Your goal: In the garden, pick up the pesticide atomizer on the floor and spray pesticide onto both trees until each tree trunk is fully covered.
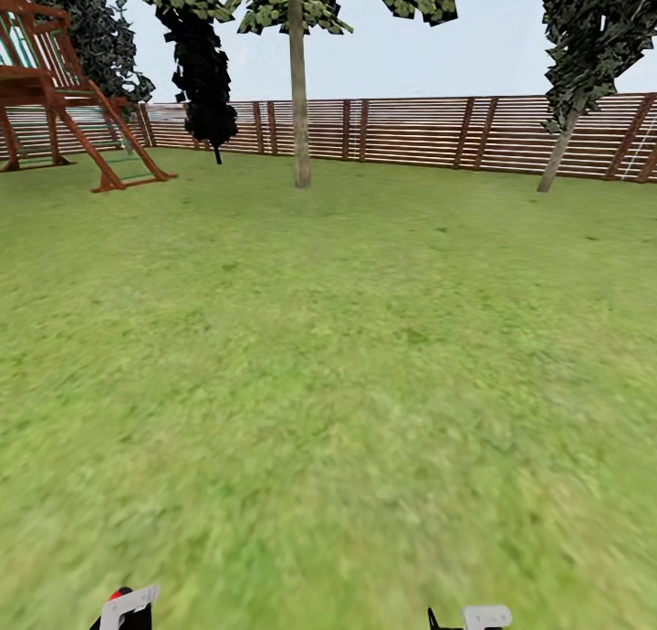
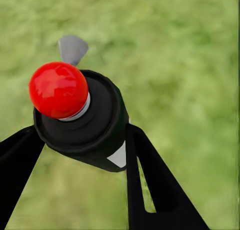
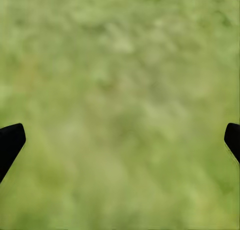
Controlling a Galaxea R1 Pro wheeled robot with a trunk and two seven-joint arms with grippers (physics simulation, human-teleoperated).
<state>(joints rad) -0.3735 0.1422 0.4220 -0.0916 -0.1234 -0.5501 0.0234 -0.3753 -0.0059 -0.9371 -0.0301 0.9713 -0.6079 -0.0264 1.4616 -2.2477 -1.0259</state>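
grass (image 1: 328,411) is lying nearest, spreading wide and blurry from the robot's feet out to the brown slat fence (image 1: 411,132), and nothing is standing in the way on it. ahead, a straight bare tree trunk (image 1: 299,100) is rising near the fence, with a second, leaning trunk (image 1: 557,160) well off to the right and a wooden playhouse (image 1: 55,91) far to the left. both trunks are standing well apart from the robot, so the step in hand looks like the approach, not the spraying.

the left gripper (image 2: 82,140) is clenched around the spray bottle (image 2: 85,122), its dark fingers (image 2: 150,180) pressing either side of the black body, the red tip (image 2: 58,89) pointing away over the grass. the right gripper (image 3: 120,140) is hanging released, holding nothing, its fingertips spread wide.

to do this well, the robot should probably be driving straight at the nearer trunk, keeping the bottle level and firmly pinched, and stopping close enough that the spray is landing on bark. raising the left arm so the red tip is facing the trunk, then sweeping from base upward, would likely be covering it evenly. no white specks are showing on either trunk yet.
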